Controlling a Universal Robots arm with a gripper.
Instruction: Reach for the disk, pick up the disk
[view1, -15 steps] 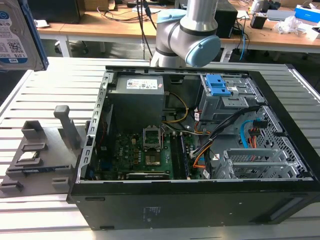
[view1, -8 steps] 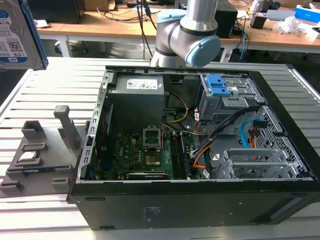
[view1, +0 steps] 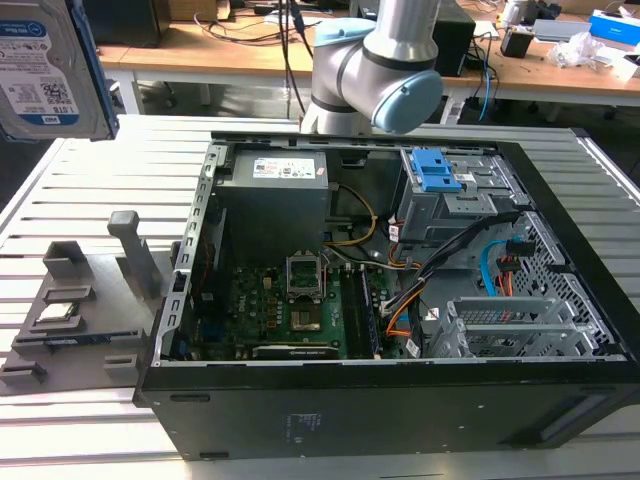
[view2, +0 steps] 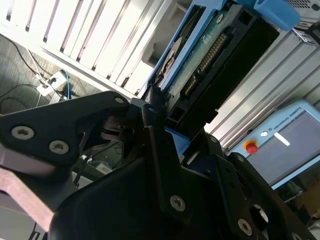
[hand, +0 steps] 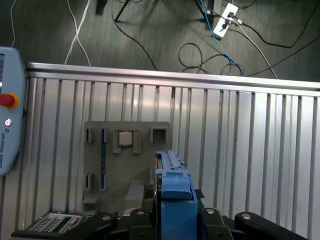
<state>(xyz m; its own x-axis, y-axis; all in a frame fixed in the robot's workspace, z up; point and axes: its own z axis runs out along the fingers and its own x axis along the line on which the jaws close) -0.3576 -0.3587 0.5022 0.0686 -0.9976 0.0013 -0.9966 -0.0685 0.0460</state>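
Observation:
The disk (view1: 40, 70), a silver metal drive with a white-and-blue label, hangs in the air at the exterior view's top left, high above the slatted table. In the second wrist view my gripper (view2: 160, 112) is shut on it, black fingers (view2: 150, 120) clamping the disk (view2: 210, 55) at its connector end, where its circuit board and blue side rail show. The first wrist view looks along the disk (hand: 174, 182) edge-on, its blue rail toward the camera, with my gripper (hand: 175, 216) closed around it. Far below lies a grey fixture (hand: 107, 165).
An open black computer case (view1: 560, 380) takes up most of the table, with a blue bracket (view1: 437, 170) in its drive bay. The grey fixture (view1: 80, 310) beside it holds a small square chip (hand: 126, 138). A teach pendant (hand: 7, 110) lies at the table's edge, with cables on the floor beyond.

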